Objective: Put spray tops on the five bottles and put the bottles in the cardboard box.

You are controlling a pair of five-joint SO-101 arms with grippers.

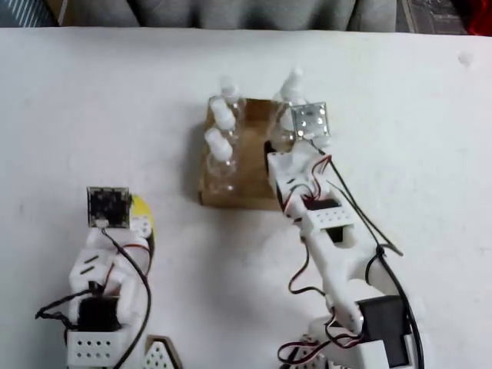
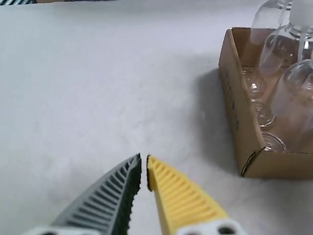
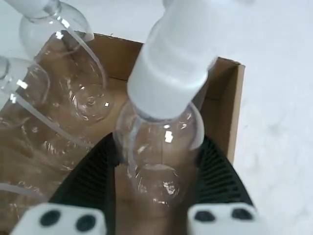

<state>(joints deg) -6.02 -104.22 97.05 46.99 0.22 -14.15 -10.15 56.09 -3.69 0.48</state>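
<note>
Two arms share a white surface (image 1: 92,92). Nearest, the left gripper (image 2: 143,169) hovers low over bare surface, well apart from the cardboard box (image 2: 234,112). Its grey and yellow fingers are pressed together on nothing, probably parked out of the way. Farther on, the right gripper (image 3: 159,147) is over the box, black fingers (image 3: 93,176) pinching a clear bottle (image 3: 161,127) by its body. Its white spray top (image 3: 173,73) is fitted, and it is held roughly upright, seemingly to stand beside the other bottles (image 1: 221,150) inside.
</note>
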